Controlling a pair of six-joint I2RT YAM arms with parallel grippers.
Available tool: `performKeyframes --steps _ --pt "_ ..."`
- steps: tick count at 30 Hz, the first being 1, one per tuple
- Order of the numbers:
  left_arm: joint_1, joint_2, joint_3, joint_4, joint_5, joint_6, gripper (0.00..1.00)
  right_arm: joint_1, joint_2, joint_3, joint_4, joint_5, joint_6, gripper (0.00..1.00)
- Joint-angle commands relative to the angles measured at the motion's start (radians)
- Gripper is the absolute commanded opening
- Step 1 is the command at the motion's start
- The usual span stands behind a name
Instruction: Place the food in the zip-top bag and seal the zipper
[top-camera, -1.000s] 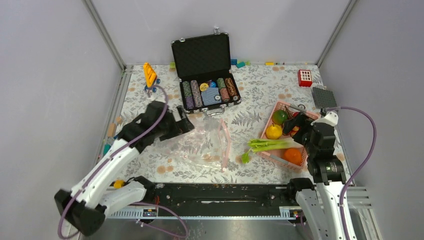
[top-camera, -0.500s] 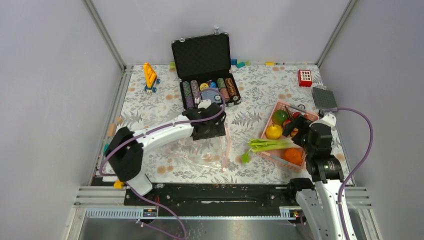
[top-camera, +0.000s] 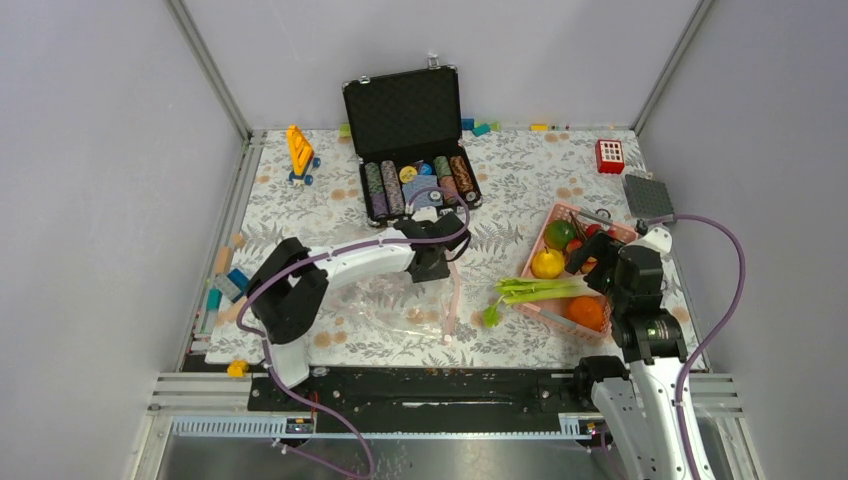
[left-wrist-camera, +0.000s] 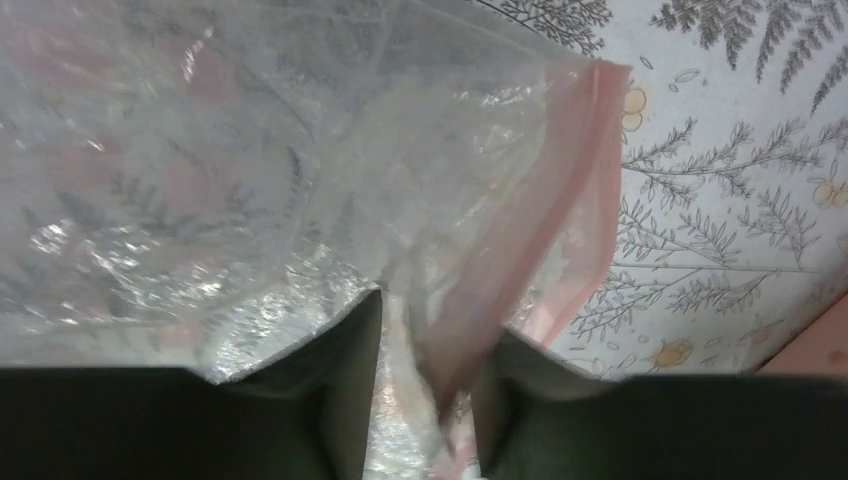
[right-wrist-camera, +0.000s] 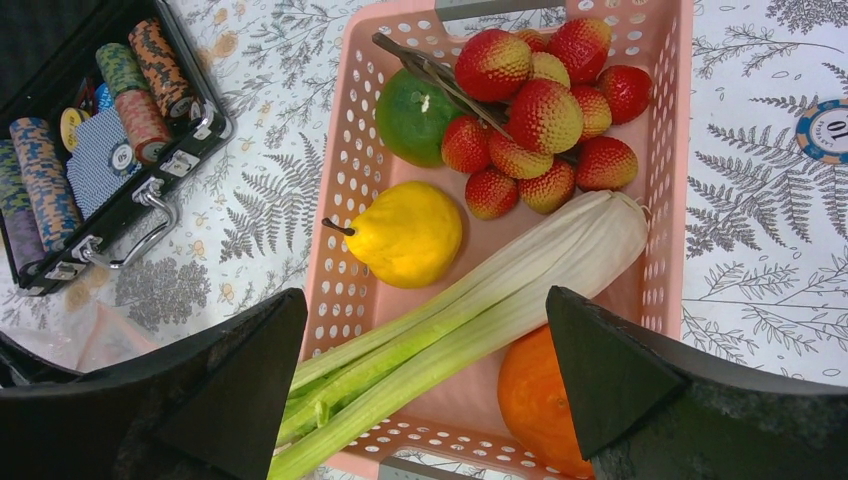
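Note:
The clear zip-top bag (top-camera: 395, 305) (left-wrist-camera: 200, 150) lies flat on the floral cloth, with its pink zipper (top-camera: 452, 285) (left-wrist-camera: 560, 200) on its right edge. My left gripper (top-camera: 438, 262) (left-wrist-camera: 425, 400) sits at the bag's mouth, jaws half narrowed and still apart, with film and pink strip between them. All the food is in the pink basket (top-camera: 548, 310) (right-wrist-camera: 340, 200): celery (right-wrist-camera: 480, 300), lemon (right-wrist-camera: 405, 233), orange (right-wrist-camera: 535, 400), green fruit (right-wrist-camera: 418, 115) and red pieces (right-wrist-camera: 545, 110). Above the basket my right gripper (top-camera: 592, 250) (right-wrist-camera: 425, 330) hangs wide open and holds nothing.
An open black case of poker chips (top-camera: 410, 130) stands behind the bag. A yellow toy (top-camera: 299, 150) is at the back left. At the back right sit a red block (top-camera: 609, 155) and a grey square (top-camera: 645, 193). One loose chip (right-wrist-camera: 826, 130) lies right of the basket.
My left arm swung right across the bag to its zipper edge, and its jaws narrowed from wide open around the strip. The right arm stayed still.

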Motion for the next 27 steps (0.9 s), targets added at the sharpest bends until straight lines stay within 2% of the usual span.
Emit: performKeyframes --steps 1,2,6,9,13,15,18,23,27 --pt "-0.011 -0.009 0.049 -0.047 -0.058 -0.012 0.16 -0.001 -0.015 0.003 0.034 0.009 -0.014 0.98" --pt "-0.010 -0.026 0.048 -0.052 -0.064 -0.005 0.00 -0.001 -0.015 -0.001 0.043 -0.007 -0.015 0.98" --pt "-0.010 -0.152 0.042 -0.052 -0.044 0.076 0.00 -0.001 -0.018 -0.011 0.082 -0.149 -0.036 0.98" --pt "-0.010 -0.269 0.033 -0.052 0.042 0.175 0.00 0.000 -0.027 -0.024 0.135 -0.316 -0.081 0.98" --pt "-0.010 -0.392 0.064 -0.145 0.155 0.271 0.00 0.002 -0.028 -0.061 0.302 -0.721 -0.076 0.98" --pt "-0.010 -0.424 0.104 -0.228 0.161 0.298 0.00 0.030 -0.023 -0.073 0.377 -0.790 -0.042 0.98" --pt "-0.011 -0.436 0.163 -0.332 0.163 0.320 0.00 0.174 0.013 -0.052 0.449 -0.748 -0.019 0.98" --pt "-0.010 -0.401 0.255 -0.443 0.155 0.333 0.00 0.572 0.178 0.068 0.505 -0.522 -0.026 0.99" --pt "-0.010 -0.385 0.283 -0.477 0.129 0.318 0.00 0.716 0.329 0.161 0.554 -0.349 -0.005 0.98"
